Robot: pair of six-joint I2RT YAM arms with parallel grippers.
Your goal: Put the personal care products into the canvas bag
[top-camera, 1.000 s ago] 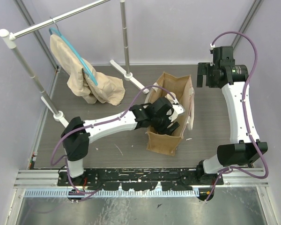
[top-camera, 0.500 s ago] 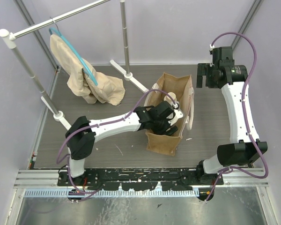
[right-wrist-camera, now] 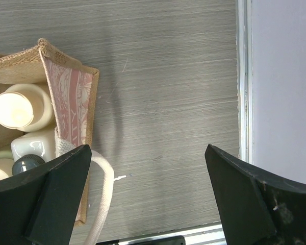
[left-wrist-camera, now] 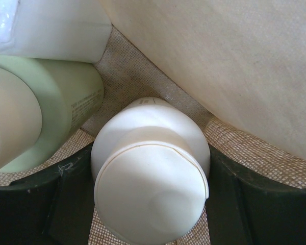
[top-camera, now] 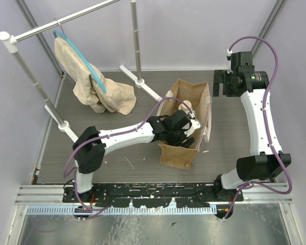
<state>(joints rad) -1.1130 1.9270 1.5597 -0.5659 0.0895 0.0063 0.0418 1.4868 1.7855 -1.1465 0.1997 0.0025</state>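
Tan-brown canvas bag (top-camera: 179,153) stands upright mid-table, just right of frame centre in the top view, mouth open, pale strap handle (right-wrist-camera: 104,190) hanging over its edge. Left gripper (top-camera: 186,133) is down inside the bag, its dark fingers (left-wrist-camera: 25,214) pinching a cream bottle (left-wrist-camera: 150,189) on both sides, wide cap facing the wrist camera. The bottle sits low against the woven bag floor (left-wrist-camera: 130,84). A greenish bottle (left-wrist-camera: 61,102) lies just beside it at left, and the bag's pale inner wall (left-wrist-camera: 229,61) fills the upper right. The right wrist view shows a round capped bottle (right-wrist-camera: 18,109) and a white rectangular bottle (right-wrist-camera: 38,144) with a dark cap in the bag corner. Right gripper (right-wrist-camera: 148,148) hangs above bare table (right-wrist-camera: 168,76) at the upper right of the top view, jaws spread wide, holding nothing. A beige cloth (top-camera: 99,92) on a blue hanger (top-camera: 94,76) hangs upper left, well apart from the bag.
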